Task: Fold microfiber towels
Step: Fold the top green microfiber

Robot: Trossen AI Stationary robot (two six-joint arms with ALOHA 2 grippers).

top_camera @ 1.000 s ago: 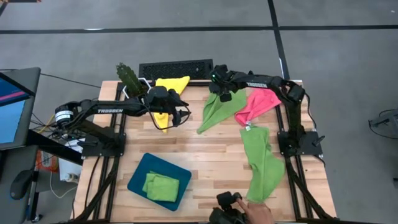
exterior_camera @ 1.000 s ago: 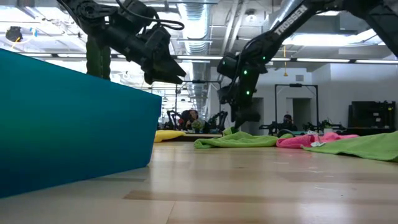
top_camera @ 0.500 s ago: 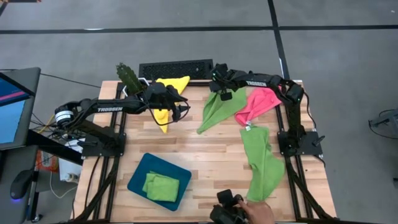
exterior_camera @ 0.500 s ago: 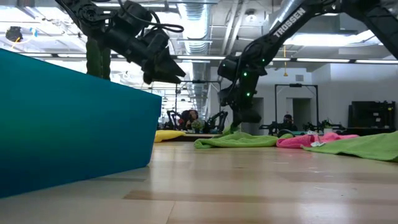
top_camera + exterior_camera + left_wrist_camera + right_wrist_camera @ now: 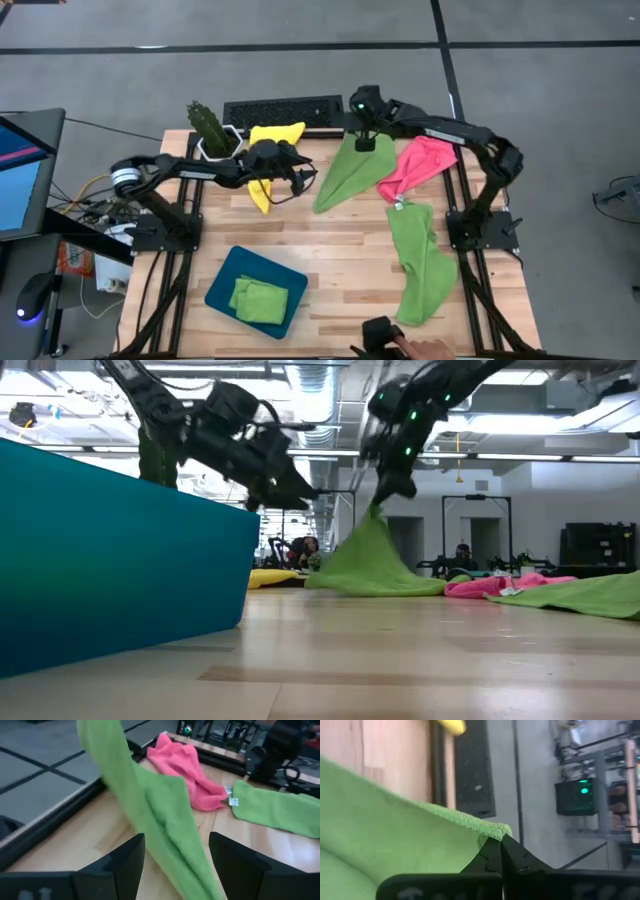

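Lime-green microfiber towel (image 5: pixel 340 172) hangs at the wooden table's (image 5: pixel 340 260) far edge, one corner pinched and lifted by the right claw (image 5: pixel 365 140), clamped on it. Left claw (image 5: pixel 300 178) hovers beside it, fingers apart.

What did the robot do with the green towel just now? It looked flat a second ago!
The right gripper shut its jaws on a corner of the green towel near the table's far edge and lifted it, so the cloth now hangs like a tent. The left gripper moved toward that towel, jaws open. The pink towel, yellow towel, long green towel and teal tray stayed put.
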